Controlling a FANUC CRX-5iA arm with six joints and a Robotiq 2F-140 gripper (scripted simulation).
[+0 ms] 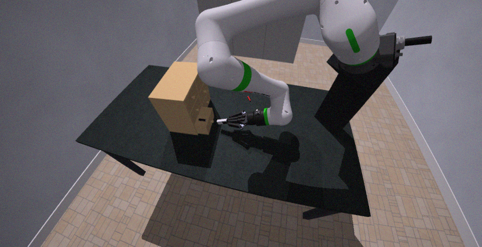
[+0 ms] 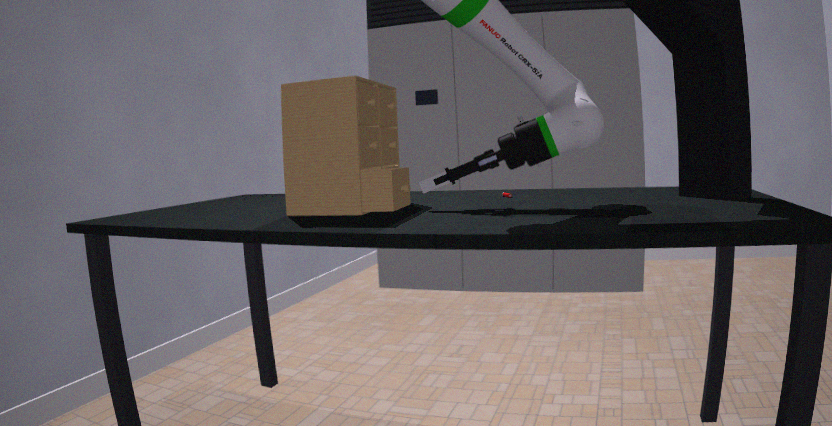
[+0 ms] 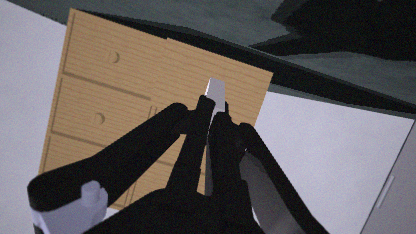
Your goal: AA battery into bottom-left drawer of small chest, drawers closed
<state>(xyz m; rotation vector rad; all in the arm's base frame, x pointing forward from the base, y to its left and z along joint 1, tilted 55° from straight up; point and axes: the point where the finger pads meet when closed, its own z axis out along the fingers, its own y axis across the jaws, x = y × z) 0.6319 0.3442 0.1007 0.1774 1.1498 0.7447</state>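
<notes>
The small wooden chest (image 1: 182, 98) stands on the dark table, also in the exterior view (image 2: 340, 145). Its bottom-left drawer (image 1: 204, 121) sticks out a short way (image 2: 385, 189); the other drawers look pushed in. A small dark shape (image 1: 201, 119) shows in the open top of that drawer; I cannot tell if it is the AA battery. My gripper (image 1: 221, 121) is shut, with nothing between the fingers. Its pale tips (image 2: 427, 183) point at the drawer's front, just short of it. In the wrist view the shut fingertips (image 3: 216, 95) lie over the chest's front (image 3: 150, 100).
A small red thing (image 1: 248, 98) lies on the table behind my arm, away from the chest; it also shows in the exterior view (image 2: 506, 194). The robot's black pedestal (image 1: 353, 93) stands at the table's right side.
</notes>
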